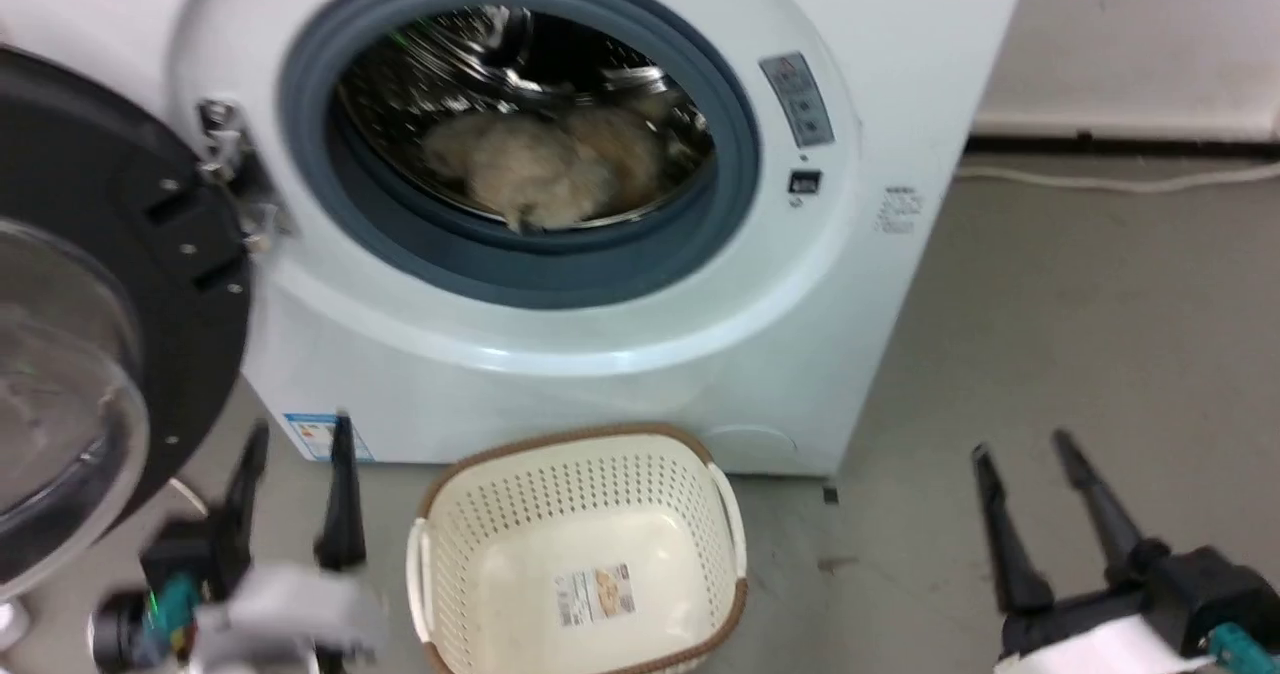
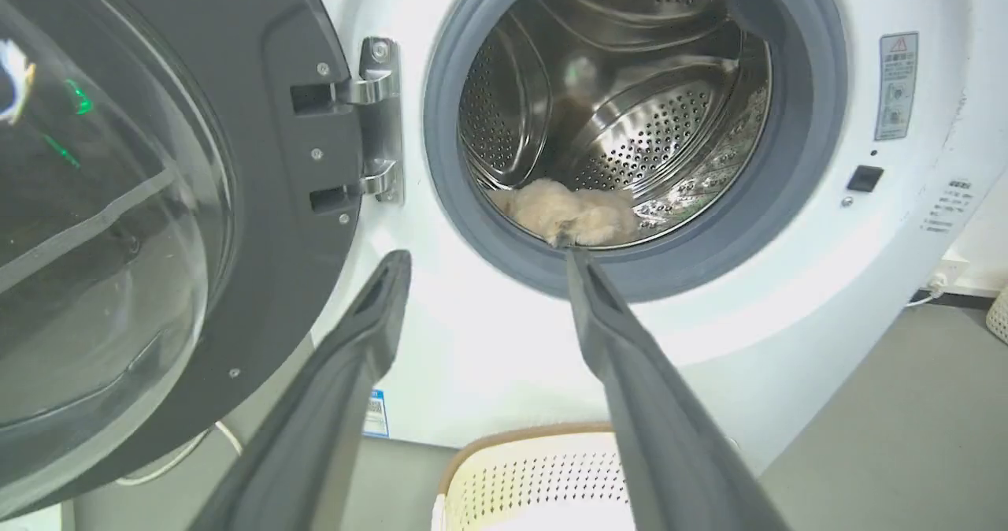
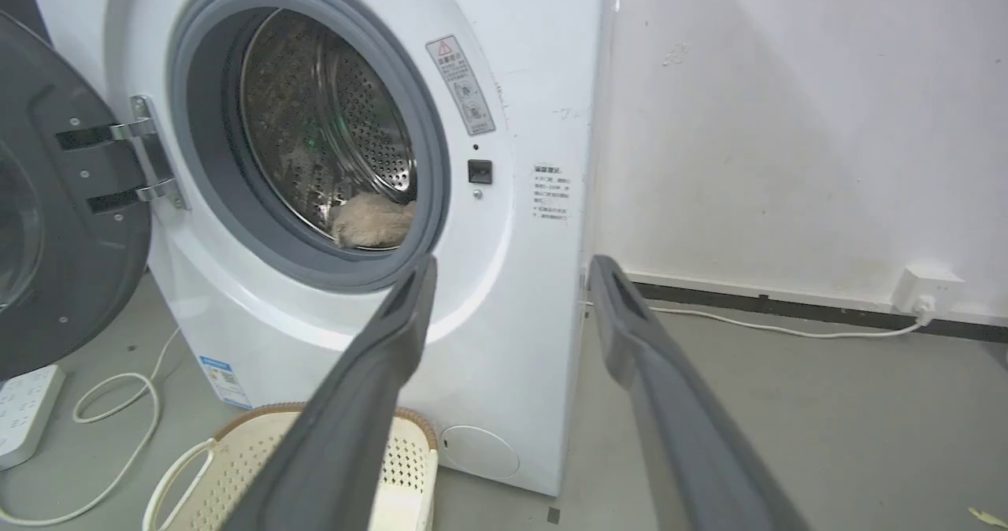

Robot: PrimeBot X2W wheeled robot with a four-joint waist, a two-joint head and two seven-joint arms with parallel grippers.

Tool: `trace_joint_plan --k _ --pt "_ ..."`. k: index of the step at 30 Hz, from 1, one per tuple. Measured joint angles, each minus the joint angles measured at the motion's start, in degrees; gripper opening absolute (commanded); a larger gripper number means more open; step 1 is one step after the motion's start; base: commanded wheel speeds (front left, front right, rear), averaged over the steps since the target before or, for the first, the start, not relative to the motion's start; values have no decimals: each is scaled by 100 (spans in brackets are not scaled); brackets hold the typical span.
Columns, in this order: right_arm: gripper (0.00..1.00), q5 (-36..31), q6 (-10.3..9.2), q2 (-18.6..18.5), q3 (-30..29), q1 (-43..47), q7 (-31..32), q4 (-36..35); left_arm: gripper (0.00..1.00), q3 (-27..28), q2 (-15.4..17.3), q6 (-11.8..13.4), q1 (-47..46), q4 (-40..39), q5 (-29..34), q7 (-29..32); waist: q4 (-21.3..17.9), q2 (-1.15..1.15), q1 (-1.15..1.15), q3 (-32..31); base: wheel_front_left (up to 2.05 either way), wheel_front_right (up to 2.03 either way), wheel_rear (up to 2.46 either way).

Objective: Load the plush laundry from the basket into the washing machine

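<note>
1. Right there inside the large white front-loading washing machine (image 1: 600,364), low on the bottom of its shiny perforated steel drum (image 2: 654,121): the fluffy beige-cream plush laundry (image 1: 540,169), slumped just behind the grey rubber door seal (image 1: 560,274).
2. Swung wide open on the washing machine's hinge side: the black-rimmed round glass door (image 1: 150,254), domed glass facing outward.
3. On the grey floor (image 1: 1080,354) directly in front of the washing machine, below its opening: the small cream plastic basket (image 1: 570,484) with perforated sides, brown woven-look rim and white side handles, a label sticker (image 1: 595,594) showing on its bottom.
4. Out in front of the washing machine, between the open door and the basket: the left gripper (image 1: 300,429), released, two long dark fingers spread apart and gripping nothing.
5. Through the left wrist view, aimed straight at the washing machine's opening, well short of the plush laundry inside.
6. Off the washing machine's other front corner, away from the door: the right gripper (image 1: 1021,444), likewise released, fingers parted and empty above the floor.
7. Beyond the washing machine on that side: a thin white cable (image 3: 748,322) running along the foot of the pale wall (image 3: 787,121) to a white socket (image 3: 929,287).
8. Beneath the washing machine's open door: a white power strip (image 3: 24,405) and a looped white cord (image 3: 118,405) lying on the floor.
</note>
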Motion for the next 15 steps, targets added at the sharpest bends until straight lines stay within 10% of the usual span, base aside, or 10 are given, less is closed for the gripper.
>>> trace_joint_plan --k 15 --pt "100 45 1 -1 63 469 0 41 100 142 -593 -193 1340 -602 995 0 332 0 1 -368 0 0 0"
